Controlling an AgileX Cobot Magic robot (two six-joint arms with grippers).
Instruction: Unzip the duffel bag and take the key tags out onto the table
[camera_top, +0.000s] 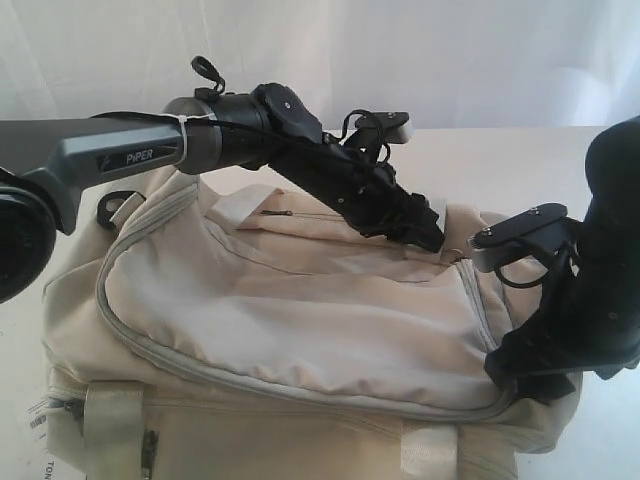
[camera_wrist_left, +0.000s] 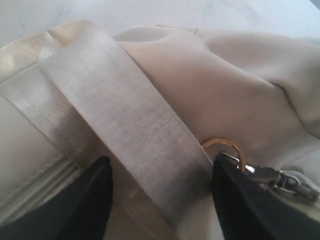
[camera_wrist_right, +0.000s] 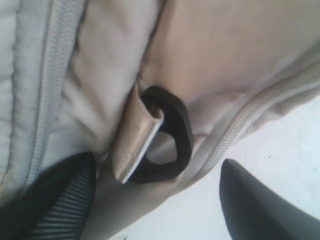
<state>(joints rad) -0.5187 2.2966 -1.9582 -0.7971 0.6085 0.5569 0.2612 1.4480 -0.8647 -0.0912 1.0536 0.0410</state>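
Observation:
The cream duffel bag (camera_top: 300, 320) lies zipped shut on the white table (camera_top: 520, 160). My left gripper (camera_top: 432, 238) reaches across to the bag's far top edge. In the left wrist view that gripper (camera_wrist_left: 160, 200) is open, straddling a pale webbing strap (camera_wrist_left: 125, 120), with a metal ring (camera_wrist_left: 222, 146) and grey zipper pull (camera_wrist_left: 280, 177) beside one finger. My right gripper (camera_top: 515, 365) sits at the bag's right end. In the right wrist view it (camera_wrist_right: 160, 205) is open around a fabric tab with a black D-ring (camera_wrist_right: 172, 135), beside a grey zipper (camera_wrist_right: 240, 125). The key tags are hidden.
The bag (camera_wrist_right: 225, 50) fills most of the near table. A second zipper line (camera_top: 250, 380) curves round the top panel. Webbing straps (camera_top: 110, 430) and a white label (camera_top: 38, 420) hang at the near left. Bare tabletop (camera_wrist_right: 285, 145) shows past the bag's right end.

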